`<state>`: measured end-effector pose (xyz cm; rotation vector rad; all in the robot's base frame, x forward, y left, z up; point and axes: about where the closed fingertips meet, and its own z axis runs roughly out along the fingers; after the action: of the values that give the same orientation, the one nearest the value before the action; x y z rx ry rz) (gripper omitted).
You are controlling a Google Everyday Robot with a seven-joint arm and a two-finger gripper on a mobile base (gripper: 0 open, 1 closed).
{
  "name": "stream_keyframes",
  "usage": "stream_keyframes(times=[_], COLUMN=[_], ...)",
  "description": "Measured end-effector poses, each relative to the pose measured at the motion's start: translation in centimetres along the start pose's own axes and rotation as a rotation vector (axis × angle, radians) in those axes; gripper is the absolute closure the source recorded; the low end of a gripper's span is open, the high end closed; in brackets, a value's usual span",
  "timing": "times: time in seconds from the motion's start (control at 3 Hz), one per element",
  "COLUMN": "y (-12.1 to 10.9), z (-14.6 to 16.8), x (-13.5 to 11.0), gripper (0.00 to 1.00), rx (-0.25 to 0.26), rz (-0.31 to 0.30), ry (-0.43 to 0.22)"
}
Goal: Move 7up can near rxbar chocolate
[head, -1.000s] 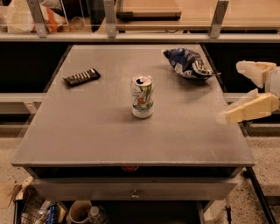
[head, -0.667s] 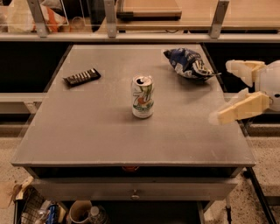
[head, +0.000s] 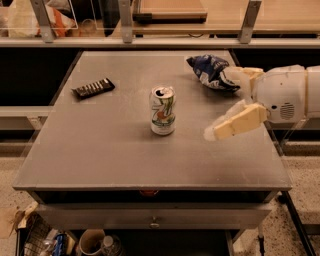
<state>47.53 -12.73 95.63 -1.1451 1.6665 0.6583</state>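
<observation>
Drawer (head: pixel 154 220): set under front edge of table, nearest to cam, straight below 7up can (head: pixel 163 111) in frame; small knob at centre.
Under-table clutter: pale cup (head: pixel 92 242) and wire basket (head: pixel 34 239) seen low and left of can; contents not made out.
Table (head: pixel 100 155): grey flat top; can carried approx. at its middle.
Gripper (head: pixel 219 105): held right of can at approx. same depth, well apart from it; nothing is gripped.
Jaws: spread wide apart, gap faced toward can.
Lower finger (head: pixel 235 121): cream, pointed down-left toward can's base, tip short of can, over table's right part.
Upper finger (head: pixel 240 76): right of can and farther back; overlapped w/ edge of chip bag in frame; contact can't be told.
Arm (head: pixel 285 95): white housing, seen at right edge of frame, right of can.
7up can: upright, white w/ green and red-orange marks, silver top w/ dark opening; touched by nothing.
Rxbar chocolate (head: pixel 93 88): flat, dark, row of pale print; laid behind and left of can, well apart, slightly skewed, near table's left edge.
Chip bag (head: pixel 207 70): blue-and-white, crumpled; behind and right of can, toward far right corner.
Rail (head: pixel 150 42): metal, w/ upright posts, run across behind table, beyond can.
Board (head: pixel 170 7): wooden, laid on back counter, farthest behind can.
</observation>
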Motion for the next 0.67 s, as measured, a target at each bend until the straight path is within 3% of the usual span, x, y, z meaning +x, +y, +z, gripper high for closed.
stream_keyframes(times=[0.67], y=[0.9], z=[5.8], x=[-0.7], gripper=[0.0], rx=[0.056], rz=[0.091], ry=[-0.104])
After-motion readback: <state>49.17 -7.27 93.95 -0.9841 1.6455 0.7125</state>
